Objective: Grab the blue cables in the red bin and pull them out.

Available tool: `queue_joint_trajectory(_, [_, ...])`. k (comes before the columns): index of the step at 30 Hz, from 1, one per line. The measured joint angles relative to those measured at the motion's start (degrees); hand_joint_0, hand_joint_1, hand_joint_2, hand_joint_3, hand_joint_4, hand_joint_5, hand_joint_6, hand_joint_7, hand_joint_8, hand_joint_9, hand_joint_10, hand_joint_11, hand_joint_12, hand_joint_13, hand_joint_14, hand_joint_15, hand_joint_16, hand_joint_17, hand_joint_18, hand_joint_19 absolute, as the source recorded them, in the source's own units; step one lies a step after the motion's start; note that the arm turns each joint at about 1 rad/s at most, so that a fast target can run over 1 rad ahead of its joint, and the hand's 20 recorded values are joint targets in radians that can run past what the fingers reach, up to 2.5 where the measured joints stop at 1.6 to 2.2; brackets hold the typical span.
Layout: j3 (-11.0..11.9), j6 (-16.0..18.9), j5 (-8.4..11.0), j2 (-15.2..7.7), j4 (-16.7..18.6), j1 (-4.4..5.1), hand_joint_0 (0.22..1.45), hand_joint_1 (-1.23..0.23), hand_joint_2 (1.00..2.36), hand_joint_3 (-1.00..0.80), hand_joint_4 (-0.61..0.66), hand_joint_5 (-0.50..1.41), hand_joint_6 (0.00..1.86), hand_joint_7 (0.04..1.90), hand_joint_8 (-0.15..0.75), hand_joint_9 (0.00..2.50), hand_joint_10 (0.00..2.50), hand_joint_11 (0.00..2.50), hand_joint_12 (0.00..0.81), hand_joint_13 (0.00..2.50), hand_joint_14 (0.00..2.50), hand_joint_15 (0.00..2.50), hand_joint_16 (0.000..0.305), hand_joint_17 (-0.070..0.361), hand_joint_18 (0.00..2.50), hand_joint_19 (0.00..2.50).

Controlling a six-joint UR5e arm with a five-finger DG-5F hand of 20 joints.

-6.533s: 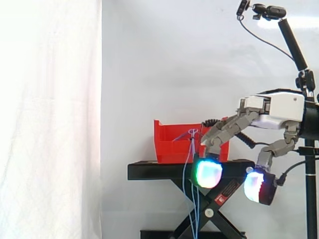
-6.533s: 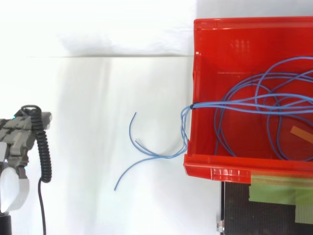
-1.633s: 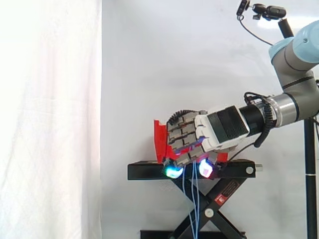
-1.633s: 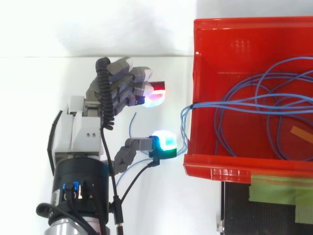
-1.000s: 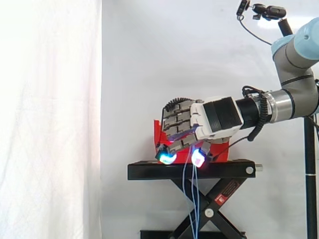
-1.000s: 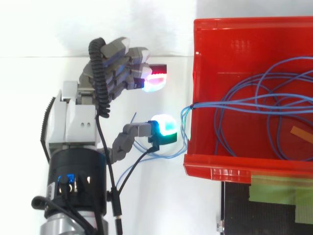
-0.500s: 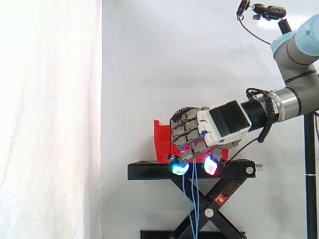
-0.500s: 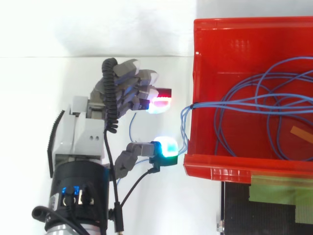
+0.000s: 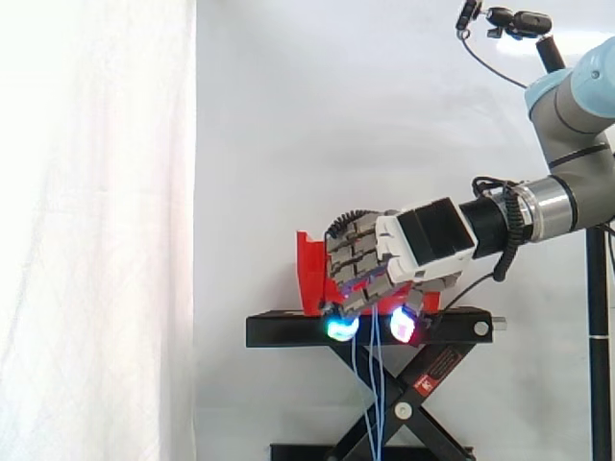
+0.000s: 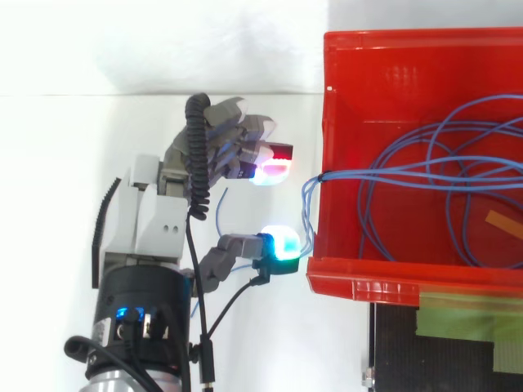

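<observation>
**Side view.** A white curtain [image 9: 96, 230] fills the left. Right of it a red bin [image 9: 309, 274] sits on a black stand [image 9: 288, 331]. The hand [image 9: 404, 252] reaches across the front of the bin and covers most of it. Two of its pads glow, one cyan and one magenta, level with the stand's top plate. Blue cables [image 9: 371, 384] hang down between these two pads and run on in front of the stand's crossed legs. The arm [image 9: 577, 115] comes in from the right edge.

**Top view.** The hand [image 10: 155, 212] lies left of the bin [image 10: 359, 286] and points toward its left wall. The fingers [image 10: 241, 135] are held close together, and one of their tips glows magenta. The thumb [image 10: 229, 249] stands well apart from them, and its cyan-green pad is just beside the bin's near left corner. The hand is spread and pinches nothing (one loose strand shows in the gap between thumb and fingers, and whether it touches either cannot be told). The cables [image 10: 425, 175] cross the bin's left wall at a single spot. A few strands drop outside that wall near the thumb's pad. The rest lies in loops inside the bin, toward its right side. An orange strip [image 10: 500, 223] lies on the bin floor among the loops. Green tape [image 10: 466, 314] shows just outside the bin's near wall.
</observation>
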Motion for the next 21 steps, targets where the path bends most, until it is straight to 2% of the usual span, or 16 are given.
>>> queue_joint_trajectory(7, [-1.63,-0.01,-0.07,0.00,2.28,0.03,0.77,-1.03,1.00,-1.00,0.02,0.59,0.01,0.60,0.228,0.76,0.02,0.96,0.338,0.66,0.02,0.60,0.046,0.103,0.47,0.47])
queue_joint_trajectory(14, [-1.76,-0.04,-0.09,0.01,5.25,-0.01,0.77,-1.04,1.00,-1.00,0.03,0.53,0.01,0.46,0.226,0.75,0.02,0.94,0.339,0.66,0.02,0.59,0.046,0.103,0.47,0.47])
queue_joint_trajectory(21, [-1.84,-0.80,-0.10,-0.02,7.24,0.03,0.77,-1.04,1.00,-1.00,0.02,0.50,0.01,0.43,0.226,0.73,0.02,0.93,0.338,0.66,0.02,0.60,0.046,0.103,0.47,0.47])
